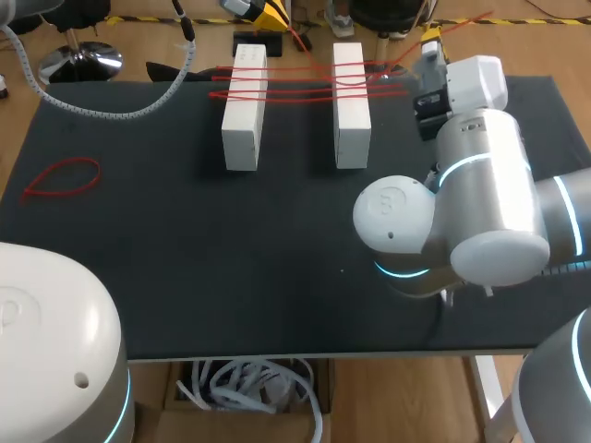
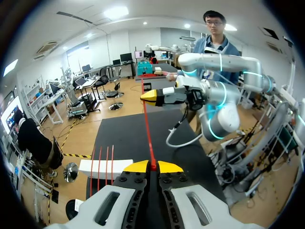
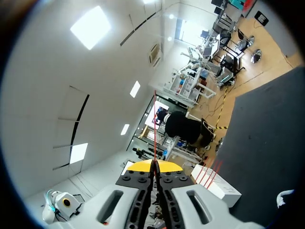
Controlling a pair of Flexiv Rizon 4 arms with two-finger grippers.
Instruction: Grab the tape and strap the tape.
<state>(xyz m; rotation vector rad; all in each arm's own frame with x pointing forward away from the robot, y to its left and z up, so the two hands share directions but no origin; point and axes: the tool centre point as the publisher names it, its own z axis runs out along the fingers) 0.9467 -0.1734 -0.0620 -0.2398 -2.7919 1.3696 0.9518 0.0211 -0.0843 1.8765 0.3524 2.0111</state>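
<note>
Two white blocks [image 1: 244, 109] [image 1: 351, 103] lie side by side at the table's far end, with several red tapes [image 1: 295, 85] stretched across both. My left gripper [image 2: 153, 166] is shut on one end of a red tape [image 2: 148, 129]. The tape runs slack to my right gripper [image 2: 153, 96], which is shut on it short of its other end [image 3: 154, 143]. In the head view the left gripper [image 1: 262, 11] hangs beyond the blocks at the far edge, and the right gripper [image 1: 429, 41] is to the right of them. One taped block [image 2: 106, 168] lies beside the left gripper.
A loose red tape loop [image 1: 61, 178] lies near the left edge of the black table [image 1: 231, 268]. My right arm's bulky joints [image 1: 462, 212] stand over the right side. A grey hose [image 1: 102, 106] crosses the far left corner.
</note>
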